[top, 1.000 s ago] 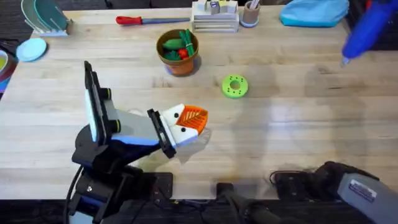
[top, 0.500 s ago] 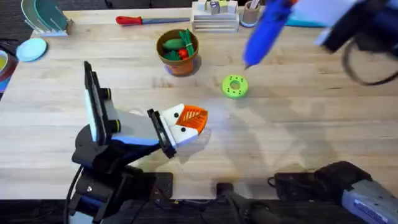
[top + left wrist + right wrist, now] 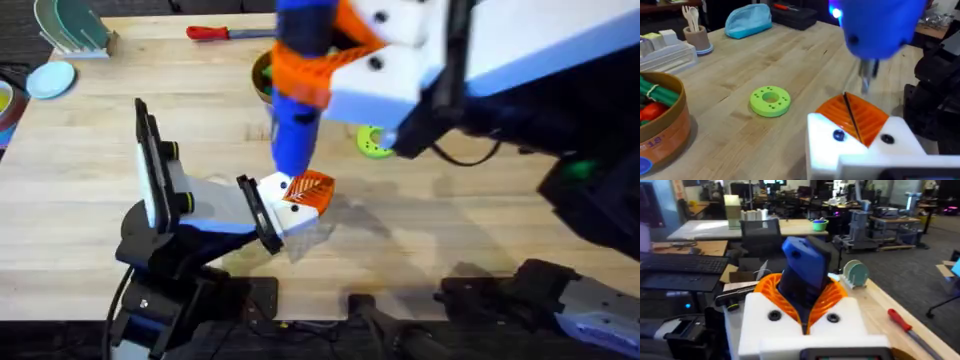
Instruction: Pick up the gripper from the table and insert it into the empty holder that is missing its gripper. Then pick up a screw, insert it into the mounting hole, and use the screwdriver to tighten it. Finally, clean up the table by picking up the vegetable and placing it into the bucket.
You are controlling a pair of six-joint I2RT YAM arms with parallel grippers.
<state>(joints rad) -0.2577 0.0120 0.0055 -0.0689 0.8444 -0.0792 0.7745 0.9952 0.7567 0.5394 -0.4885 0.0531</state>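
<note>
Near the desk's front edge, left of centre, the left claw [image 3: 305,197] lies low over the pale plank desk [image 3: 480,210], its orange fingers [image 3: 856,116] pressed together with only a thin dark seam between them and nothing gripped. They sit in white mounting blocks [image 3: 860,150], each with a dark screw head showing. Just above them hangs the thin metal bit of the blue screwdriver [image 3: 297,95], pointing down at the orange fingers; whether the tip touches cannot be told. The right claw [image 3: 335,60] is clamped around the screwdriver's thick body, orange pads wrapping it on both sides, as the right wrist view shows clearly. Past that, toward mid-desk, lies a flat green ring-shaped disc [image 3: 770,100]. Beyond it, nearer the far edge, the brown-orange bucket [image 3: 662,132] holds green and red vegetables [image 3: 651,97]. Along the far edge lie a red-handled tool [image 3: 215,32] and a light blue pouch [image 3: 748,21]. Behind, the room is an office with desks, chairs and monitors.
</note>
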